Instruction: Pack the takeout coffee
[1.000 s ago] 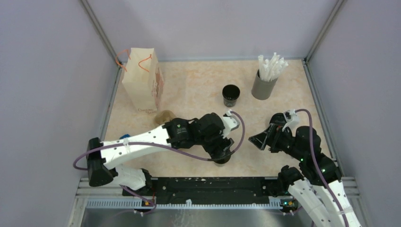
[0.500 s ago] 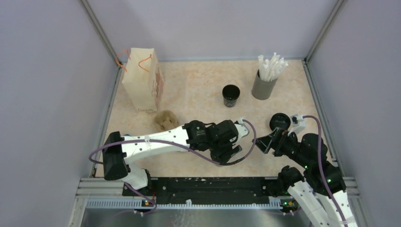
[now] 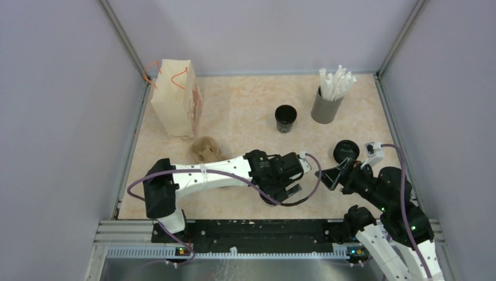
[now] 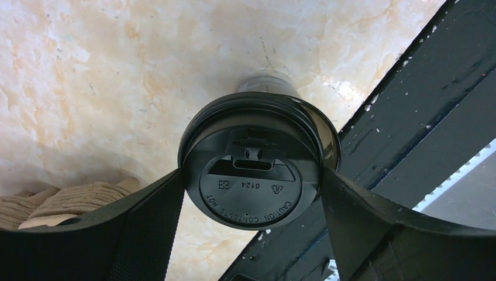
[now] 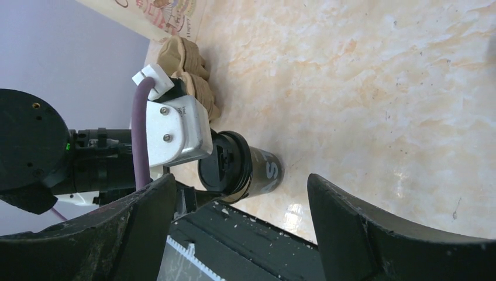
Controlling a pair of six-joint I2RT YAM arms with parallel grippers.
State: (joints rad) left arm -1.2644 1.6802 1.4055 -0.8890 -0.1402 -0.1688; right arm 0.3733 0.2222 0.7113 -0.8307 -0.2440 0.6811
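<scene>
Our left gripper (image 4: pixel 251 181) has slid over the lidded cup (image 5: pixel 260 172), grip unclear; right gripper (image 3: pixel 325 175) gapes empty; bagging remains.

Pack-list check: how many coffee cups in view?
2 sure: lidded cup straddled by the left gripper, second cup left of the straw holder. Black disc by the right gripper: third cup or lid, can't tell.

Left gripper (image 3: pixel 279 193) lowered at the near edge, right gripper (image 3: pixel 326 175) almost still, black lid (image 3: pixel 347 151) still in view
</scene>
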